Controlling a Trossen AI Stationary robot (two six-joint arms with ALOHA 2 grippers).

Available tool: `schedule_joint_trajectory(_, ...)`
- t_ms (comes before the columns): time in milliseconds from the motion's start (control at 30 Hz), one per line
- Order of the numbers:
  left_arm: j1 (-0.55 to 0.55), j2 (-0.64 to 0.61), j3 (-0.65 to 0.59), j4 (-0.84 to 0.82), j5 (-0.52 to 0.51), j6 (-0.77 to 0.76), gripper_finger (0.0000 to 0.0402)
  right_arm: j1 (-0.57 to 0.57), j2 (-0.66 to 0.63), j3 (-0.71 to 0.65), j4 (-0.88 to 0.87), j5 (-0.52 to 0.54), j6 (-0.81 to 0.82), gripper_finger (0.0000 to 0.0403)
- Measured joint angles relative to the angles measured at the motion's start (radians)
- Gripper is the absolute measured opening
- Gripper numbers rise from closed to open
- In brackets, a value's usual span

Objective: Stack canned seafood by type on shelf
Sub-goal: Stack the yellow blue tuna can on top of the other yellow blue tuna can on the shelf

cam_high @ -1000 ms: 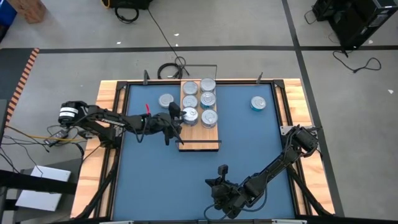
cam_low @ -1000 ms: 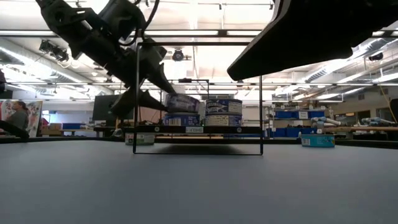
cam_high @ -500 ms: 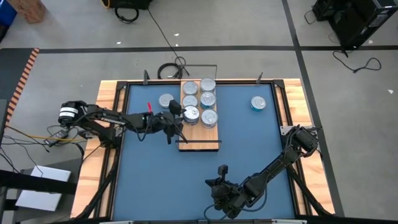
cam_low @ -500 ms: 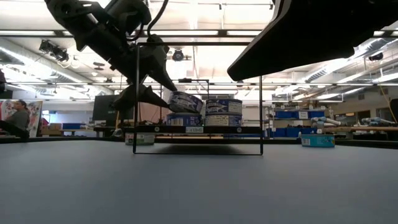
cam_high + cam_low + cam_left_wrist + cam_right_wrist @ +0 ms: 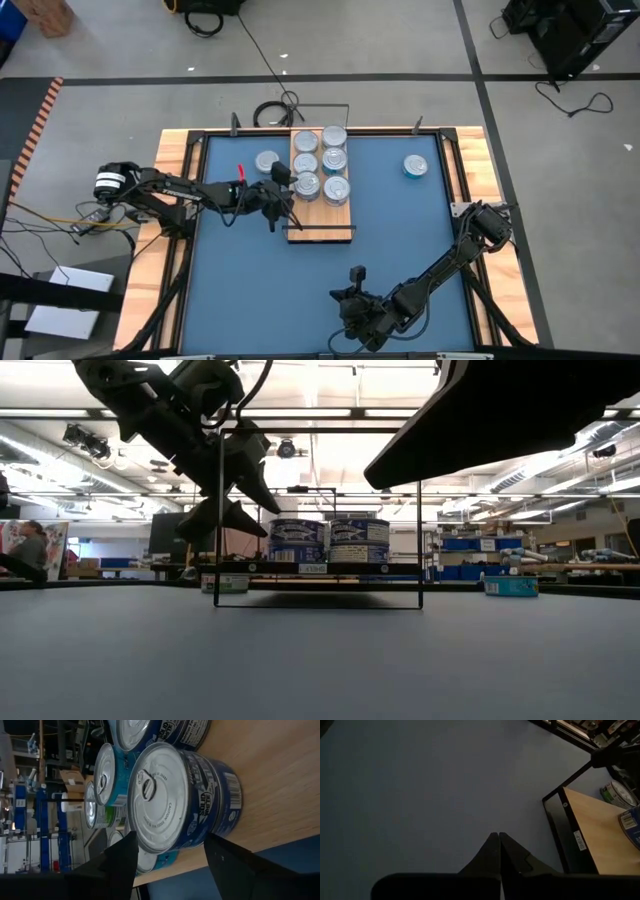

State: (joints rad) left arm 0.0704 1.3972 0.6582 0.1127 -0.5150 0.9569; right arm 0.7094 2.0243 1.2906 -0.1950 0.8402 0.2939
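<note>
The shelf is a light-wood board with a black frame, lying at the table's middle far side. Several tins of canned seafood stand on it in two rows. The nearest left one, a dark blue tin, stands flat on another tin. My left gripper is open at this tin's left side, with one finger on either side of it. My right gripper is shut, above the blue table near its front edge. My left gripper comes at the dark blue tin from the table's left, slanting down, with its fingers beside the tin's wall near the lid's rim. Whether they touch it I cannot tell. The tin stands level on the tin beneath it.
A loose silver-topped tin stands on the table left of the shelf, behind my left gripper. A teal tin stands at the far right. The shelf's thin black frame rises at its near end. Blue table stretches toward the front.
The dark blue tin stood tilted at my left gripper's fingertips, its left side raised. It has dropped level and now stands flat on the tin beneath it. My left gripper has tipped a little and stayed where it was.
</note>
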Motion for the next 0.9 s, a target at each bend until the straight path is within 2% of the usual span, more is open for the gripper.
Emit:
schedule_joint_trajectory(200,-0.005,-0.027,0.0,0.019,-0.11,-0.05,0.02,0.0,-0.001,0.0,0.004,-0.004,0.0,0.0002)
schedule_joint_trajectory(300,-0.006,-0.08,0.0,0.023,-0.111,-0.095,0.016,0.002,-0.012,0.0,0.004,-0.03,0.0,0.0002)
schedule_joint_trajectory(400,-0.006,-0.149,0.0,-0.015,-0.107,-0.131,0.0104,0.002,-0.037,0.0,0.008,-0.067,0.003,0.0002)
schedule_joint_trajectory(567,-0.001,-0.256,0.002,-0.136,-0.005,-0.273,0.0014,-0.003,-0.088,0.0,0.013,-0.156,0.003,0.0002)
schedule_joint_trajectory(733,0.016,-0.34,-0.03,-0.147,0.105,-0.408,0.0006,-0.026,-0.16,0.0,0.014,-0.248,0.0,0.0002)
schedule_joint_trajectory(900,0.048,-0.41,-0.103,-0.053,0.193,-0.47,0.0003,-0.04,-0.287,0.0,-0.01,-0.259,-0.077,0.0002)
